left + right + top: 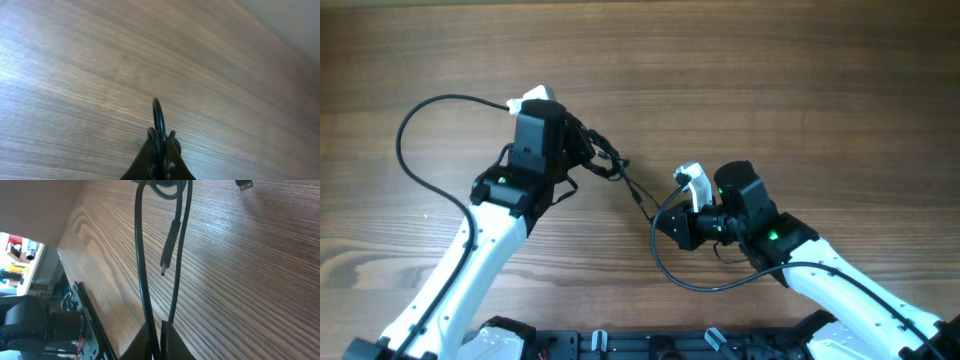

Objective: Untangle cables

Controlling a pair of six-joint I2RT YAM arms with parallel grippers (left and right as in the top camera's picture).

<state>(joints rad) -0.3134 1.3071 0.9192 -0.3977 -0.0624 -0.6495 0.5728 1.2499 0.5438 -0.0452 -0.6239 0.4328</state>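
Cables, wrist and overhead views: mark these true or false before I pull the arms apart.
1. The left gripper is shut on a cable loop. True.
2. The right gripper is open and empty. False: it is shut on cable strands.
3. A small plug end dangles beside those strands. True.
4. The cables lie fully separated. False: a tangle bunches near the left gripper in the overhead view.
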